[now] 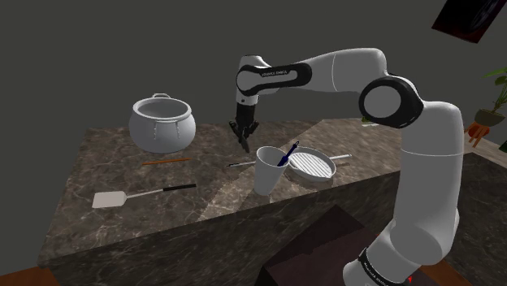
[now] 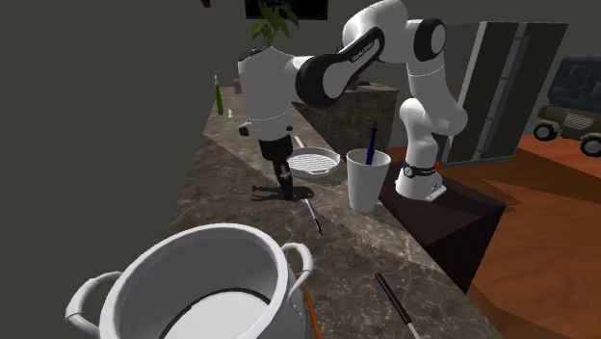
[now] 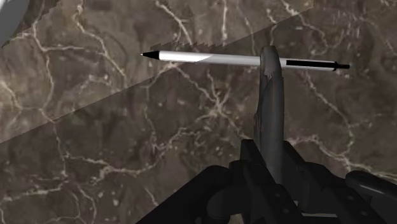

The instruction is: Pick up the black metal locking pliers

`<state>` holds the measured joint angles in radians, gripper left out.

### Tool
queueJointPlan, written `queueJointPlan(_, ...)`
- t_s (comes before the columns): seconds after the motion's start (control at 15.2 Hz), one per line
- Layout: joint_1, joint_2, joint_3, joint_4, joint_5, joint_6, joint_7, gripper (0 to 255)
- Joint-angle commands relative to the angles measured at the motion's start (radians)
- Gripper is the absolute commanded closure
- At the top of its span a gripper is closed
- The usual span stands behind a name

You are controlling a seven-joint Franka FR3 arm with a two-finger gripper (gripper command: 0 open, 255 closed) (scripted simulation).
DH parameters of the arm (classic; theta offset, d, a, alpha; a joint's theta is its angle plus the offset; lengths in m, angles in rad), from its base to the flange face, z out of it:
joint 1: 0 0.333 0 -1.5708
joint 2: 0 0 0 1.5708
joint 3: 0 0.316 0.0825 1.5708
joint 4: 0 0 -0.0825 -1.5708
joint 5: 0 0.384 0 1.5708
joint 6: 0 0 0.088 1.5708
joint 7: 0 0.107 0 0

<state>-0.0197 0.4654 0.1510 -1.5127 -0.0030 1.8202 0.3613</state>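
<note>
The claw [image 1: 241,132] is seen pointed down over the dark marble tabletop [image 1: 97,158], and its two black fingers are closed narrowly on the pliers [image 1: 244,145], which are clasped between them. In the wrist view the pliers [image 3: 268,95] are shown as a slim dark grey piece reaching straight out from the claw [image 3: 272,159] towards the tabletop [image 3: 95,127]. In the second exterior view the pliers [image 2: 285,183] hang upright below the claw [image 2: 279,166], with their lower end close to the surface; whether it touches cannot be told. Just beyond the tip of the pliers, a white pen [image 3: 210,58] with black ends is laid flat on the marble, crossing behind them. A white cup [image 1: 268,169] holding a blue pen [image 1: 290,153] is placed near the claw, on the side of the stand, and a ridged pan [image 1: 313,168] is set just past the cup. A large white pot [image 1: 162,123] is found well apart from the claw on the opposite side, with a spatula [image 1: 142,195] lying further off, nearer the tabletop's front edge.
</note>
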Motion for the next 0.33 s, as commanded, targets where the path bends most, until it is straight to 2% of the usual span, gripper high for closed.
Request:
queueJointPlan(0.0, 0.000, -0.002, 0.000, 0.025, 0.000, -0.027, 0.001, 255)
queueJointPlan(0.26, 0.001, -0.008, 0.001, 0.045, 0.001, -0.053, 0.001, 255)
